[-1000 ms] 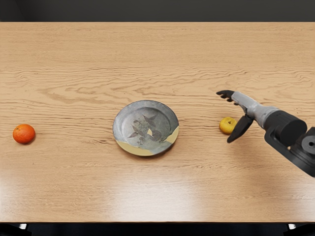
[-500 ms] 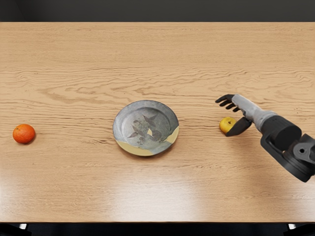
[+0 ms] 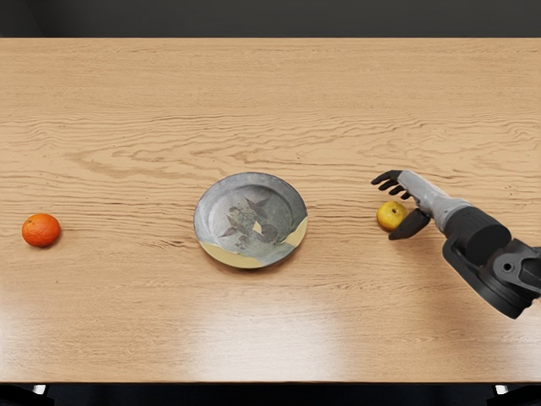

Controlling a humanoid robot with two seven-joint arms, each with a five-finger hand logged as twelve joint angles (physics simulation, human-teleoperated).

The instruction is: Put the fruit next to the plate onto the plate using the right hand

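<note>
Work stands at the grasp, by my reading: nothing is lifted and nothing has reached the plate. The right robot hand (image 3: 416, 190) reaches in from the right edge, partly open and holding nothing, its fingers (image 3: 387, 179) hooked over the far side of the yellow fruit (image 3: 390, 215) and its thumb (image 3: 411, 224) at the fruit's near right side. The thumb looks to be at the skin, but whether it touches cannot be told. The fruit sits on the surface (image 3: 270, 101) between fingers and thumb, to the right of the plate (image 3: 250, 184) and clear of its rim. The plate carries no fruit. An orange (image 3: 40, 229) lies well apart at the far left. Left to do: close on the fruit, raise it, carry it leftward and set it down on the plate.
</note>
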